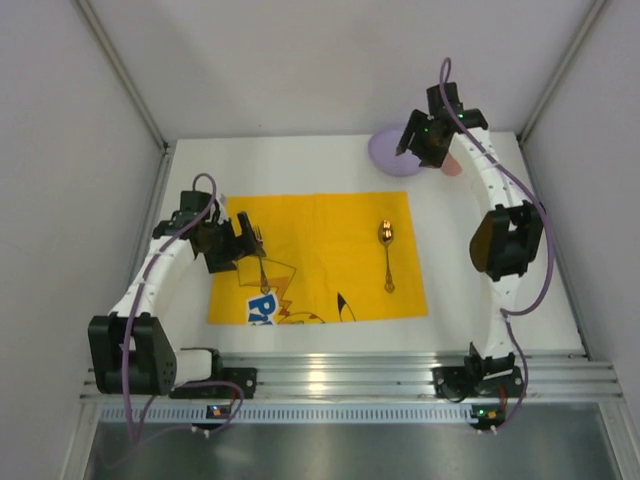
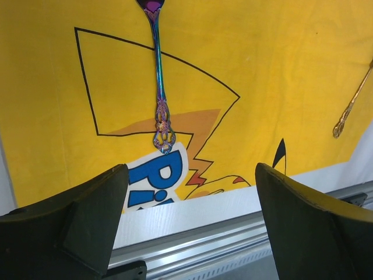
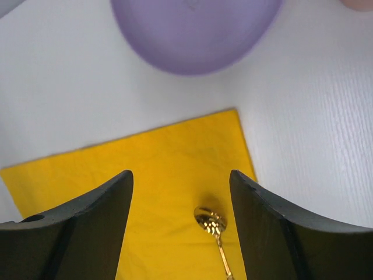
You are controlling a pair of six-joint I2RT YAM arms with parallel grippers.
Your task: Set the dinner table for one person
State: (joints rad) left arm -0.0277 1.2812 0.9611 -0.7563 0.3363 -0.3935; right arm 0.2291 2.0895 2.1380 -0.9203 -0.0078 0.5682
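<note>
- The dinner table [image 1: 300, 165], a large flat plain white matte rectangular tabletop, is spread before both arm bases. It is bounded at its near edge by a ribbed aluminium rail [image 1: 350, 375].
- A yellow rectangular cloth placemat [image 1: 320, 230], printed with a black-outlined cartoon figure and blue letters, is laid flat on the dinner table, left of centre and close to the rail.
- A small gold metal spoon [image 1: 387, 255] is laid on the right part of the placemat. Its bowl is turned to the far side and its handle to the rail.
- A rainbow-tinted metal utensil with an ornate pierced handle [image 2: 158, 87] is laid on the left part of the placemat, roughly parallel to the spoon and well apart from it. Its head is cut off at the edge of the left wrist view, so its kind cannot be told there.
- A round lilac plate [image 1: 390, 155] is set on the bare tabletop beyond the placemat's far right corner, apart from the cloth.
- A pale pink rounded object [image 1: 452, 166] is seen just right of the plate. It is largely hidden by the right arm and cannot be identified.
- The left gripper [image 2: 191, 175] is held above the left part of the placemat, near the utensil. Its fingers are spread wide and nothing is gripped.
- The right gripper [image 3: 180, 178] is held above the far right of the dinner table, near the plate. Its fingers are parted and nothing is pinched between them.
</note>
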